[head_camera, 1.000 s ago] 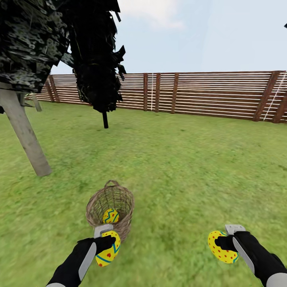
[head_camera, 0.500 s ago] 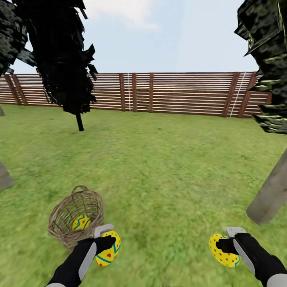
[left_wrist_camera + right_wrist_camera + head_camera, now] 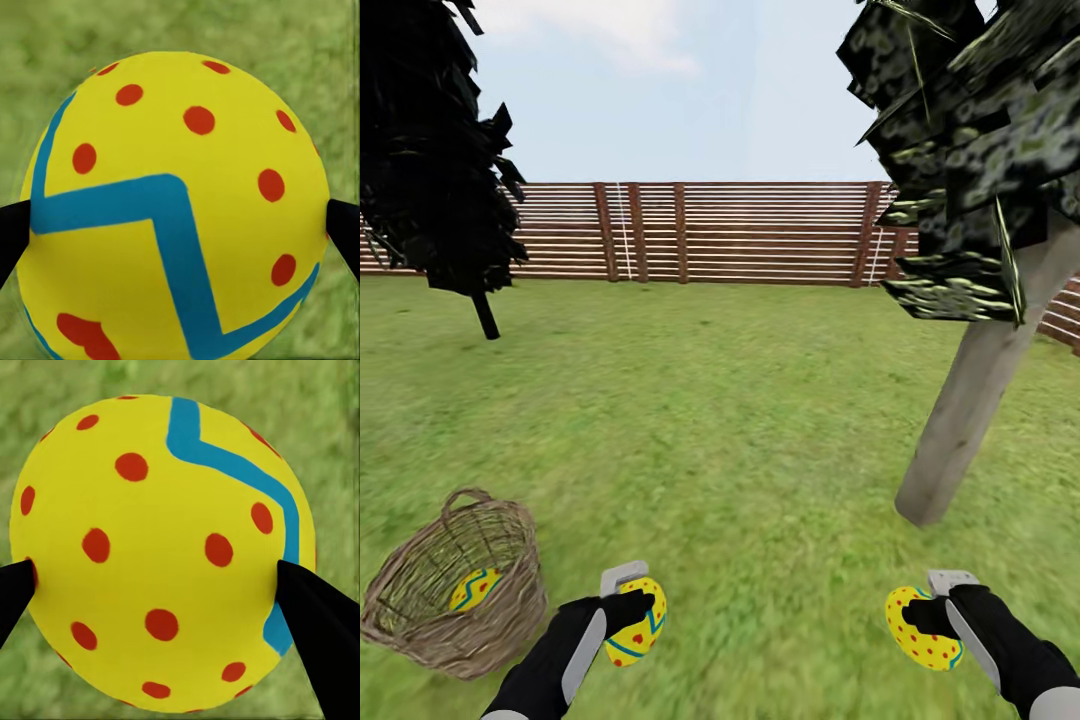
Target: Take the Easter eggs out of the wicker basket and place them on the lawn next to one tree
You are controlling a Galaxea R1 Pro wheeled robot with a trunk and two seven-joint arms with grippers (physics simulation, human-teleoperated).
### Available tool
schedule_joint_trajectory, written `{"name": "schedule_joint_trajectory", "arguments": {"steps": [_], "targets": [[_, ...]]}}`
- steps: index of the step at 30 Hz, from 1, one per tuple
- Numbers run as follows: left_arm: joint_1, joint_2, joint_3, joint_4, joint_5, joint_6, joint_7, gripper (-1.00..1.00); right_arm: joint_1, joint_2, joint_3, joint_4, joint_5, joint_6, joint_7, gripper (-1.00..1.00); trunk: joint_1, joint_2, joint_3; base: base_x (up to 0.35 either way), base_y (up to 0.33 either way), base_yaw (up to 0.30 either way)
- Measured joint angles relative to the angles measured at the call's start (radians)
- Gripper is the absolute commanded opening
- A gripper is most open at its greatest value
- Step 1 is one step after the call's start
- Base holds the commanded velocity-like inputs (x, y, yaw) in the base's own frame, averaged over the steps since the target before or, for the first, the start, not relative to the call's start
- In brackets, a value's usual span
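Low in the head view, my left gripper (image 3: 632,615) is shut on a yellow Easter egg (image 3: 637,628) with red spots and a blue zigzag. The left wrist view has that egg (image 3: 172,210) between the dark fingertips (image 3: 11,240), over grass. My right gripper (image 3: 922,622) is shut on a second spotted egg (image 3: 915,632); the same egg (image 3: 161,547) shows large in the right wrist view. The tan wicker basket (image 3: 420,625) stands on the lawn (image 3: 720,420) at lower left, left of my left arm, with the third egg (image 3: 475,590) inside it.
A tree with a pale grey-tan trunk (image 3: 972,395), slanting in this view, and a dark green crown stands ahead to the right, its foot close beyond my right gripper. An all-black tree (image 3: 440,170) stands far left. A brown slat fence (image 3: 760,232) closes the back.
The whole view has swung to the right: the basket slid to the picture's left and the pale-trunked tree came in at the right. Both grippers keep their eggs.
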Motion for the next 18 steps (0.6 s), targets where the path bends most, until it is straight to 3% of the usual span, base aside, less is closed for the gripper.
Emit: {"name": "schedule_joint_trajectory", "arguments": {"steps": [6,18], "targets": [[0.000,0.000,0.000,0.000,0.000,0.000,0.000,-1.00,0.000,0.000,0.000,0.000,0.000,0.000,0.000,-1.00,0.000,0.000,0.000,0.000,-0.280,-0.300],[0.000,-0.001,0.000,0.000,0.000,0.000,0.000,-1.00,0.000,0.000,0.000,0.000,0.000,0.000,0.000,-1.00,0.000,0.000,0.000,0.000,-0.081,-0.300]]}}
